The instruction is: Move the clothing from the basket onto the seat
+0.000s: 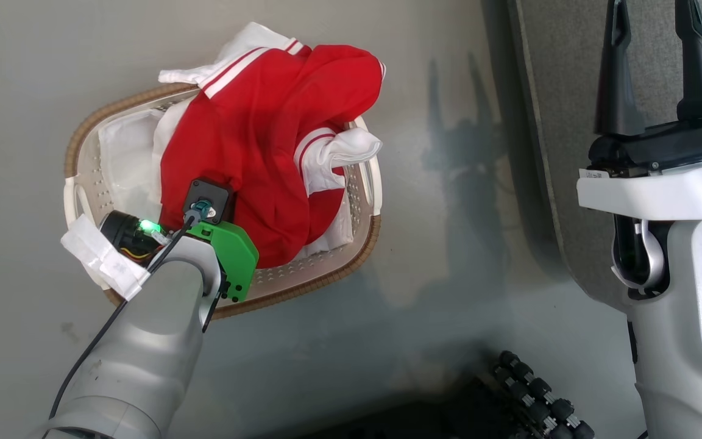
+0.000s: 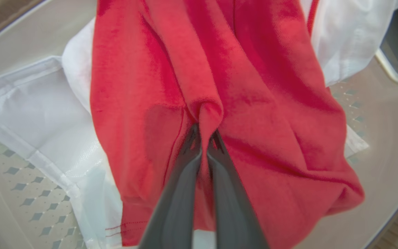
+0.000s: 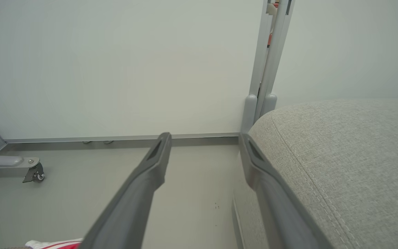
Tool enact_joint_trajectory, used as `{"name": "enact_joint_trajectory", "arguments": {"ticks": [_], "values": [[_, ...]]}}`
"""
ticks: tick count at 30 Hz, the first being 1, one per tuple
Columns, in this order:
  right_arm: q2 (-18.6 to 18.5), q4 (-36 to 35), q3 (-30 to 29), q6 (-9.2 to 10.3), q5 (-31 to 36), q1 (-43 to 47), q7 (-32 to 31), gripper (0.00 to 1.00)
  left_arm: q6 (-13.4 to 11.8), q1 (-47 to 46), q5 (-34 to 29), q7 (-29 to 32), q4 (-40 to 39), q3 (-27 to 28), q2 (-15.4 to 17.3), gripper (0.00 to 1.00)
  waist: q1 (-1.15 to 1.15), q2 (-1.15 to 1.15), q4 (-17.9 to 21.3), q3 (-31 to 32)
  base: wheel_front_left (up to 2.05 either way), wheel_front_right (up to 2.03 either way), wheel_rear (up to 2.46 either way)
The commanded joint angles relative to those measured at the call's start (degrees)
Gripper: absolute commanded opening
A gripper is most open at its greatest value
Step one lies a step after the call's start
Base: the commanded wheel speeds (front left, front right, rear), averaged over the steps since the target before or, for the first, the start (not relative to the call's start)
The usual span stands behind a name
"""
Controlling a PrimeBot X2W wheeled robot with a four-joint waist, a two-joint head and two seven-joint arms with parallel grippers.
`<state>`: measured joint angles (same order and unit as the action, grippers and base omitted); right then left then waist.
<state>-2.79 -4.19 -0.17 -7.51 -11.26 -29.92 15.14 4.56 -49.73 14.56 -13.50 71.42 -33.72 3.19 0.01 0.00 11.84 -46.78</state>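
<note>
Grey floor (image 1: pixel 326 341) lies under everything in the head view. The basket (image 1: pixel 80 146) stands on it to the left of the seat (image 1: pixel 564 91), with a strip of floor between them. The clothing (image 1: pixel 253 140) is heaped in the basket, one end spilling over the far rim, and the white liner (image 1: pixel 122 152) sits beneath it. Your left arm (image 1: pixel 156 317) reaches down into the heap. Your right gripper (image 1: pixel 652 55) hangs over the seat's edge, fingers spread, nothing in them.

In the left wrist view, your left gripper (image 2: pixel 204 133) is pinched tight on a narrow ridge of red cloth. That bite looks thin, so the fold could slip out as you lift. The liner touches the red and may drag along, and a light basket could tip with it.

In the right wrist view, with a pale wall (image 3: pixel 116 69) behind, your spread fingers sit just beside the seat's rounded corner. A careless swing could brush it.
</note>
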Motion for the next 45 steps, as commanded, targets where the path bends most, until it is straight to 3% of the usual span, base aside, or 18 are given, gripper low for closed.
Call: {"name": "enact_joint_trajectory", "arguments": {"ticks": [1,12,24,37,45], "values": [[-0.19,0.32,-0.16,0.04,0.28,0.22,0.02,1.00,0.28,-0.25,0.63,-0.48,-0.09,-0.01,0.34,0.00,-0.01,0.00,-0.64,0.99,0.00,0.00,0.00],[-0.20,2.73,-0.70,0.04,2.17,2.96,0.02,1.00,2.07,2.81,2.86,-1.75,-5.78,0.06,0.03,0.00,-0.01,0.00,-3.78,9.25,0.00,0.00,0.00],[-0.21,6.97,-1.08,0.04,4.94,11.79,0.02,1.00,2.95,8.65,4.33,-1.75,-19.82,-3.02,0.03,0.00,-0.01,0.00,-7.17,25.31,0.00,0.00,0.00],[-0.20,11.00,0.85,0.04,6.46,22.32,0.02,1.00,3.01,8.41,15.88,2.02,-32.49,-13.94,1.50,0.00,-0.01,0.00,-8.10,41.86,0.00,0.00,0.00],[-0.20,11.75,1.66,0.04,7.02,25.03,0.02,1.00,2.97,2.12,22.60,6.98,-39.71,-17.21,4.21,0.00,-0.01,0.00,-8.72,47.13,0.00,0.00,0.00]]}}
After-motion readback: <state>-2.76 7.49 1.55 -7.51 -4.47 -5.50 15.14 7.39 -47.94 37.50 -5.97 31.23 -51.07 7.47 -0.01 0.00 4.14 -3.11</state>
